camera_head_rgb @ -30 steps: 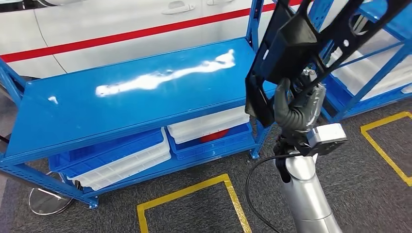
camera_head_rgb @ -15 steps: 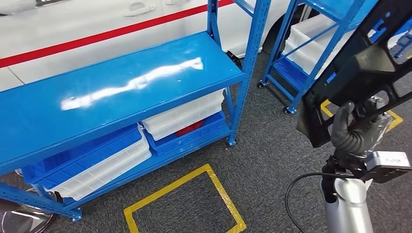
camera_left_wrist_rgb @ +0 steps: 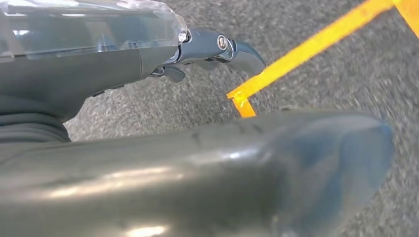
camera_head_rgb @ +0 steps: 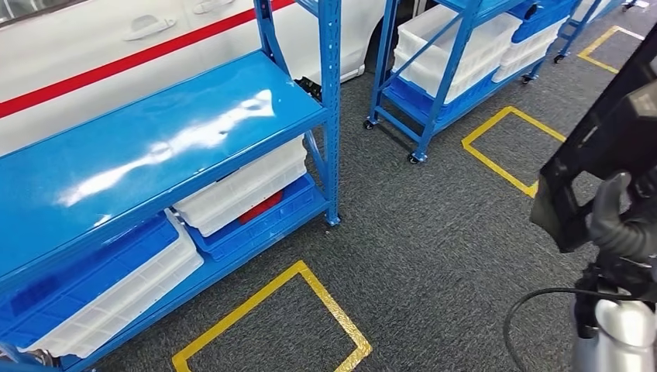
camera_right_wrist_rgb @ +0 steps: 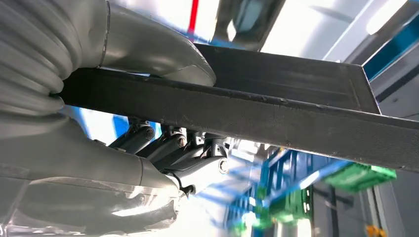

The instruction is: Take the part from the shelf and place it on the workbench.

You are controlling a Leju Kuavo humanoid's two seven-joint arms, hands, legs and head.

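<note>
The fingers (camera_right_wrist_rgb: 197,170) of the right hand (camera_head_rgb: 620,225) are curled under the black part (camera_head_rgb: 600,167), and the thick thumb presses on its other face, so we see this hand gripping the part firmly. In the head view, the part is held up in the air at the right edge, well apart from the blue shelf (camera_head_rgb: 155,147), above the grey carpet floor (camera_head_rgb: 434,232). The left hand (camera_left_wrist_rgb: 163,123) hangs over the same floor, near a yellow tape line (camera_left_wrist_rgb: 306,49); its fingers (camera_left_wrist_rgb: 237,49) are stretched out and hold nothing. On the lower level of the shelf we see white and blue trays (camera_head_rgb: 240,190). Behind the shelf is a white car (camera_head_rgb: 101,46) with a red stripe.
</note>
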